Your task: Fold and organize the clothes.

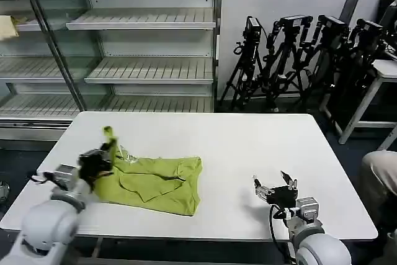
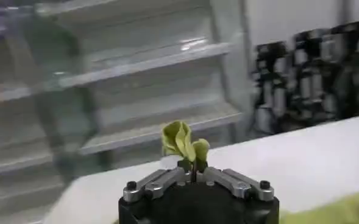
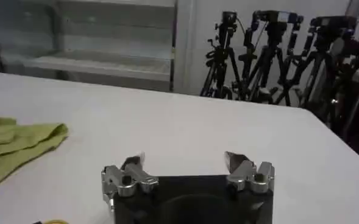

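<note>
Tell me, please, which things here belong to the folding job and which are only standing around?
Belonging to the job:
lime T-shirt, on the white table
left gripper, shut on a pinch of the T-shirt
right gripper, open, over bare table

Just standing around:
metal shelves behind
camera tripods by the wall

The shirt (image 1: pixel 158 184) is partly hidden behind the left gripper (image 1: pixel 107 151) in the head view. Only its corner is seen in the right wrist view, cut off at the edge.
</note>
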`<state>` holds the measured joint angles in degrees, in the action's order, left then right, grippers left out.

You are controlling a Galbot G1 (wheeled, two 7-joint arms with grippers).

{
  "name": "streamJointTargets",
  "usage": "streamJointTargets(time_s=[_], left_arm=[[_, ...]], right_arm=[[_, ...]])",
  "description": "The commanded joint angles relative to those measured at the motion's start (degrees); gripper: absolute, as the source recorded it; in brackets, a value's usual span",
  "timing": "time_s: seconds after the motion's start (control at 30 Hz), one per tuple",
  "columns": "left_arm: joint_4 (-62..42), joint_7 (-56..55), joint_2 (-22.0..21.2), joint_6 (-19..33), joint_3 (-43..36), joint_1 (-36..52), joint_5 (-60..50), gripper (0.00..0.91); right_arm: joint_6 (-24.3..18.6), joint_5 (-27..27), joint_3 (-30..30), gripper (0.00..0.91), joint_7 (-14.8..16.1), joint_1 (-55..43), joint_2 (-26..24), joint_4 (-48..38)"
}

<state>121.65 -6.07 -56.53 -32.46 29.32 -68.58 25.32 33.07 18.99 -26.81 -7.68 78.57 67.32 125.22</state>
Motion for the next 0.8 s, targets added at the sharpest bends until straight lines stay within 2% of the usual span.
streamJointTargets(time_s=[0.03, 0.6, 0.63, 0.67, 0.8], left_arm=[[3.5, -4.6, -2.8, -0.7, -20.8, 1.5, -0.8, 0.02], [-4.0, -7.2, -6.1, -0.7, -23.9, 5.4, -0.3, 0.02], [-4.4, -7.9, -6.3, -0.7, -24.0, 5.7, -0.4, 0.494], [-4.9, -7.9, -6.7, -0.6, -24.0, 6.1, -0.3, 0.907], [-5.6, -8.9, -8.5, 0.4, -23.4, 7.8, 1.3, 0.907]], right_arm=[[0.0, 0.0, -0.7, 0.907, 0.0, 0.2, 0.1, -0.3], [0.0, 0.0, -0.3, 0.907, 0.0, -1.4, 0.1, -1.6], [0.0, 0.0, -0.3, 0.907, 0.0, -1.4, 0.1, -1.7], [0.0, 0.1, -0.2, 0.907, 0.1, -1.4, 0.1, -1.7], [0.0, 0.1, 0.0, 0.907, 0.1, -1.6, 0.2, -1.6]])
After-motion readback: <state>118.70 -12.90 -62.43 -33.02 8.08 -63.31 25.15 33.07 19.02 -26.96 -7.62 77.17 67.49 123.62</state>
